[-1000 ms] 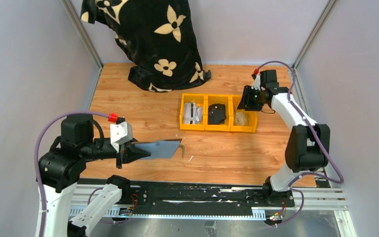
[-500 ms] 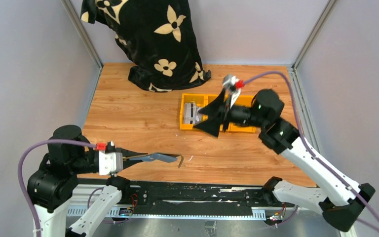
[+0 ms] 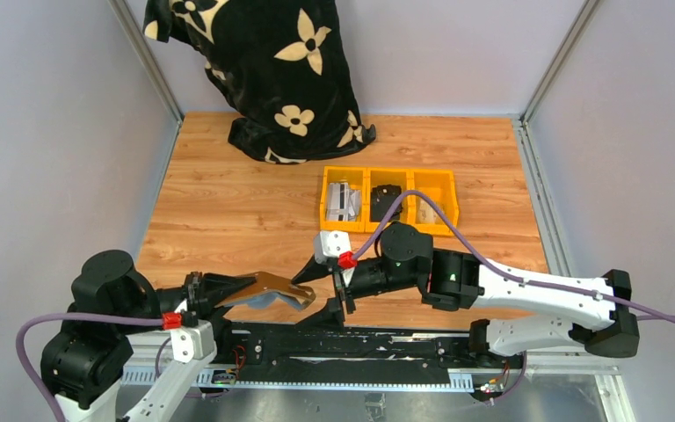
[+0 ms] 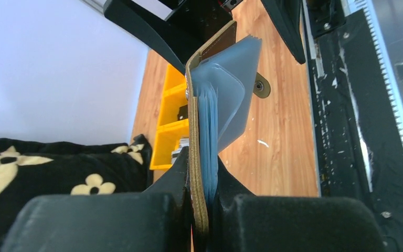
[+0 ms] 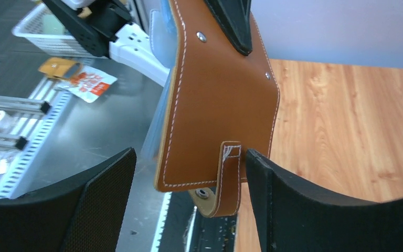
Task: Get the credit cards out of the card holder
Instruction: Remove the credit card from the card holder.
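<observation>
Hidden in my grip
The card holder's (image 4: 193,136) near end sat hidden between my left fingers (image 4: 170,178); whether its cloudy sleeves (image 4: 233,89) held credit cards, I couldn't tell.

From my console I count one brown leather card holder (image 3: 268,284), three yellow plastic bins (image 3: 389,230) and one black flower-patterned cloth (image 3: 264,61).

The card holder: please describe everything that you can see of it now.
The card holder is a flat brown leather-like wallet with pale stitching, metal studs and a small closing tab hanging loose at its free end. Translucent bluish sleeves fan out from its inner side. The left tool clamps one end and holds it in the air above the near edge of the table. The open right tool straddles the free end.
</observation>
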Motion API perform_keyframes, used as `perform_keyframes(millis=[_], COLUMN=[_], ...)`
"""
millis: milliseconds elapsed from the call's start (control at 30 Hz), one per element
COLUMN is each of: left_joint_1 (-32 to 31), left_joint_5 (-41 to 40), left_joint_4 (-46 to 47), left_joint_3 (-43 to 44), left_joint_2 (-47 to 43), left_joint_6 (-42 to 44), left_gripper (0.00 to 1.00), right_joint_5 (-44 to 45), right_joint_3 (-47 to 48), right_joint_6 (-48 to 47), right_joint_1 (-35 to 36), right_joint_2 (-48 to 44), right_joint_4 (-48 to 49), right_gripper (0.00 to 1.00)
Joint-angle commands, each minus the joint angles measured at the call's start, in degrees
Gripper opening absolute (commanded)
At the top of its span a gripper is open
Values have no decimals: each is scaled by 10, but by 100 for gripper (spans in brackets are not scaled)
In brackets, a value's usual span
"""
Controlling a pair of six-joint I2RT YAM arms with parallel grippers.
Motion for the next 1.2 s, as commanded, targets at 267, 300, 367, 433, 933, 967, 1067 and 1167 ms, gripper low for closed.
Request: perform_keyframes(millis=[267,300,367,433,933,967,1067,1167], left_joint_1=[19,21,23,24,74,77,83,90], left_joint_5=[-4,-2,0,1,20,22,31,42], left_joint_4=[3,3,3,3,3,3,3,3], left_joint_3=[-33,-34,-35,-36,-61,-61,-61,-57], left_joint_2=[-40,-39,-35,-35,-70,-72,-77,-75], left_joint_6=[129,127,122,123,239,243,251,253], left_gripper=[0,0,0,0,0,0,0,0], right_joint_5=[237,235,231,218,313,319,339,340], right_joint_3=[7,9,16,23,3,-1,-10,6], right_joint_6=[-119,-122,-131,-135,-13,-9,-9,-24], right_joint_1=[82,86,99,110,119,119,119,118], right_joint_2=[8,12,25,34,48,44,30,25], right_joint_4=[68,71,75,86,224,222,207,145], right_gripper=[59,61,70,75,72,71,64,60])
